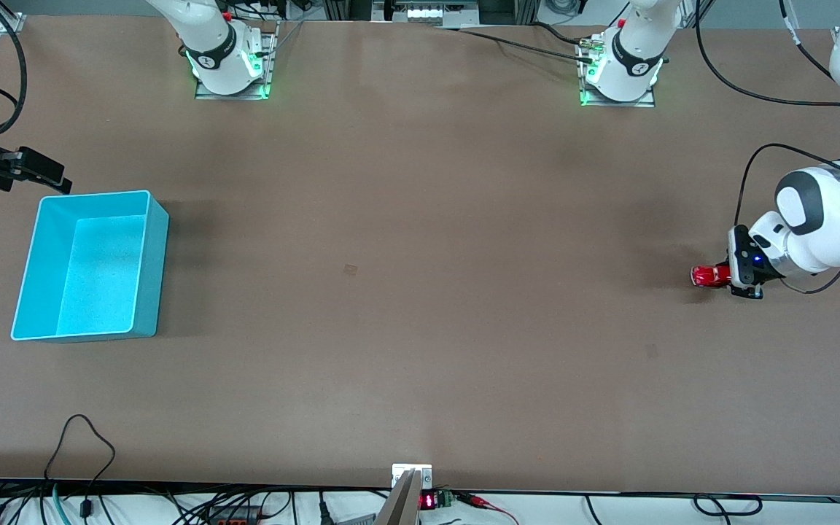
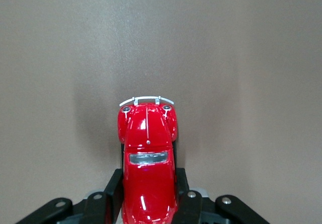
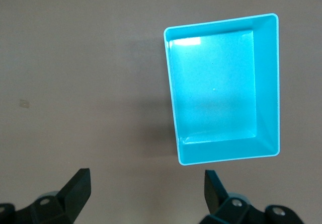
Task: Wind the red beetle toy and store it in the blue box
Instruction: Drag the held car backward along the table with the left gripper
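While the right tool (image 3: 146, 194) hangs spread wide beside the blue box (image 1: 41, 270), the left tool (image 2: 149, 196) pinches the red beetle toy (image 1: 710, 275) at the left arm's end of the worktop (image 1: 420, 292).

Left claw (image 1: 725, 277): fingertips hidden by wrist body in front view; left wrist view cuts fingers (image 2: 111, 194) at picture edge. Red beetle toy (image 2: 148, 158): rear end cut off by same edge, wheels hidden under body; in front view part of car hidden by claw. Right claw (image 3: 147, 186): arm mostly out of front view, finger bases cut off in right wrist view.
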